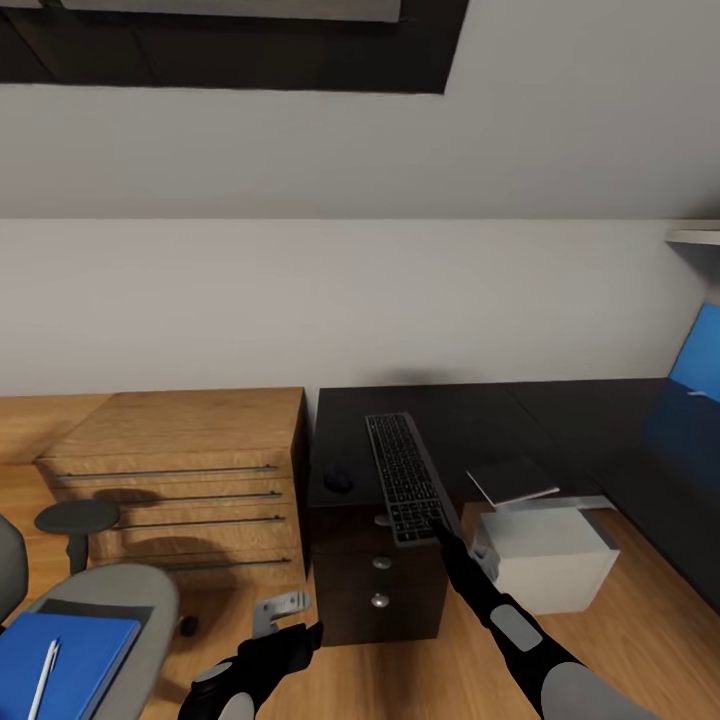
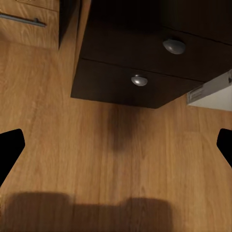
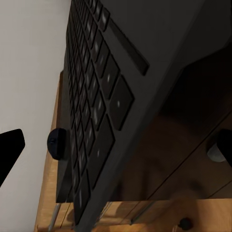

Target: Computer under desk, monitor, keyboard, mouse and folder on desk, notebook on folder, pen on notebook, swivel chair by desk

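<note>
With the right gripper (image 1: 440, 533) open at the near end of the keyboard (image 1: 405, 475), which overhangs the black desk (image 1: 520, 420) edge near the mouse (image 1: 338, 480), a slip could tip it onto the plank floor (image 1: 640, 570) of the grey-walled bedroom, while the left gripper (image 1: 285, 625) hangs open.

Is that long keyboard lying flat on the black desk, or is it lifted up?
Lying flat. The slim dark-keyed keyboard has the open right gripper at its near end, which overhangs the black desk's front edge; its top side shows above the drawers.
</note>
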